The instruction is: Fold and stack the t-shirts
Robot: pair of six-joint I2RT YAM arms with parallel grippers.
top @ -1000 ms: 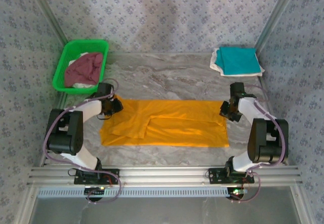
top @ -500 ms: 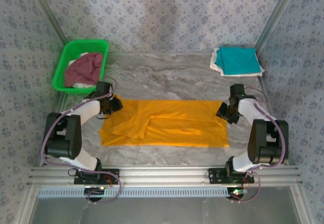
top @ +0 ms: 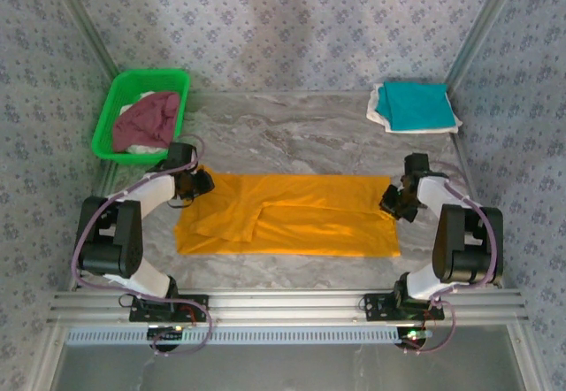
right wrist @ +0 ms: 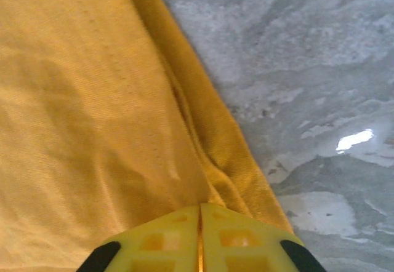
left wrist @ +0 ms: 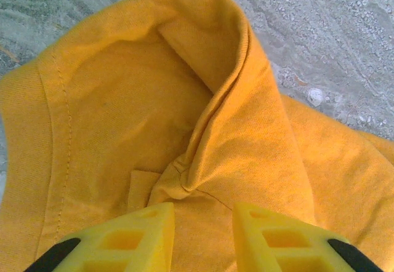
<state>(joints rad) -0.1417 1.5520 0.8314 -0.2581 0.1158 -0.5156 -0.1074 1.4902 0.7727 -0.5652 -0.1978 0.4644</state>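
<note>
Place: lab-like robot test cell.
Walls: patterned sheeting (top: 292, 19) across the top, left and right of the frame.
Frame: aluminium rail (top: 292, 307) along the bottom, left arm (top: 110, 236) and right arm (top: 464, 245) bolted on.
Surface: marble-look table (top: 301, 134).

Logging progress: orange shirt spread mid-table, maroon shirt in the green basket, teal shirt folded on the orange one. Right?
No: the top external view shows the teal shirt folded on a white shirt at the far right corner, apart from the orange shirt. The rest holds.

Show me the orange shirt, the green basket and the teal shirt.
orange shirt (top: 309, 223): top view, its flat middle.
green basket (top: 155, 74): top view, far rim.
teal shirt (top: 414, 106): top view, its centre.
</note>
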